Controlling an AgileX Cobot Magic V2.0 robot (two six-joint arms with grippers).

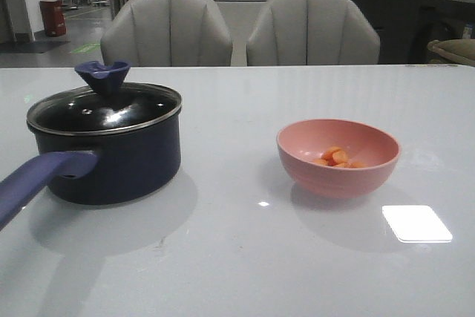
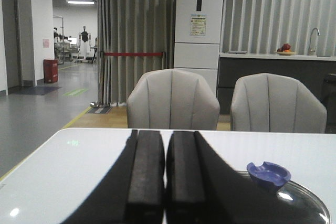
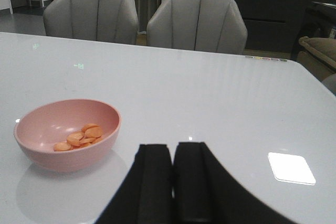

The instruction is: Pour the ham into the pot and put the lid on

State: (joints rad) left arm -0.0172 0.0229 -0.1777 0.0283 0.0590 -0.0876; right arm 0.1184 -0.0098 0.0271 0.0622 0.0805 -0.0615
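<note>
Starting at the left of the front view, we see the dark navy round saucepan (image 1: 111, 161) standing on the glossy white table (image 1: 237, 257), its long purple-blue handle (image 1: 37, 177) reaching toward the near left edge. The round glass lid with a metal rim (image 1: 104, 113) already sits flat on the saucepan, closing it, and its flared blue-purple knob (image 1: 102, 76) stands upright at the top. From the left wrist view we look along the left gripper (image 2: 165, 182), whose two black fingers (image 2: 144, 177) lie almost together with only a thin slit between them and nothing held; the lid's rim and knob show just beside it. Moving right, well apart from the saucepan, the round pink bowl (image 1: 338, 157) rests on the table, and the small orange-pink chunky slices of ham (image 1: 335, 157) lie in a little heap at its bottom. We count perhaps half a dozen pieces in the right wrist view, though they overlap too much to be sure. The right gripper (image 3: 173, 182) hangs near the bowl, its black fingers (image 3: 152, 182) likewise pressed nearly together and empty. Behind the table stand two pale grey padded chairs (image 1: 167, 29), side by side.
</note>
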